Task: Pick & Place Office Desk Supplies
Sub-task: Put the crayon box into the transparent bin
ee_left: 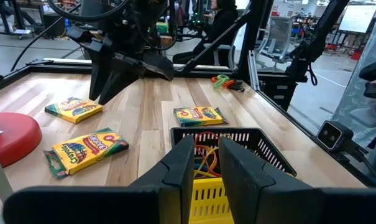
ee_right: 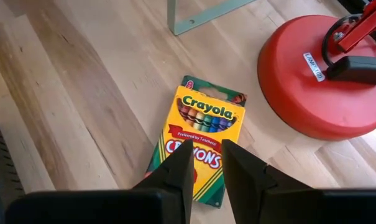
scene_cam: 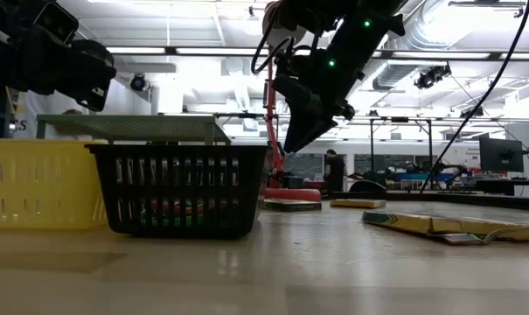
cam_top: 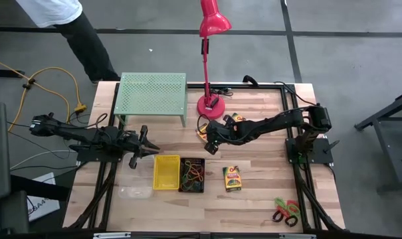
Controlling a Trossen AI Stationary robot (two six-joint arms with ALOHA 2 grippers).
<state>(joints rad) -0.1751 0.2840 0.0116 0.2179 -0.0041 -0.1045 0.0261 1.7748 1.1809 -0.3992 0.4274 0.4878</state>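
**deskbot_fan:** So where's everything sitting right now?

**tablewatcher:** The right gripper (cam_top: 212, 147) hangs over a crayon box (ee_right: 199, 137) that lies flat on the table (cam_top: 254, 199), just beside the red lamp base (ee_right: 324, 81). Its fingers (ee_right: 175, 168) have a narrow gap between them and nothing in it. It's above the box, and it isn't touching it.

**deskbot_fan:** And the left one?

**tablewatcher:** The left gripper (cam_top: 147, 147) hovers near the yellow bin (cam_top: 166, 172), pointing toward the middle of the table. Fingers (ee_left: 183, 165) slightly apart, empty too.

**deskbot_fan:** Other supplies?

**tablewatcher:** The black mesh bin (cam_top: 192, 174) touches the yellow one's side and has the coloured loops (cam_top: 193, 174) in it. A clear bin (cam_top: 135, 192) sits near the front, just off the yellow bin. A second crayon box (cam_top: 232, 178) lies just past the mesh bin, and a third (cam_top: 236, 120) is by the lamp base under the right arm. The scissors (cam_top: 286, 211) are well apart, near the front right corner.

**deskbot_fan:** Anything else?

**tablewatcher:** A green perforated rack (cam_top: 151, 94) stands at the back, and a person's legs (cam_top: 91, 50) show beyond the table.
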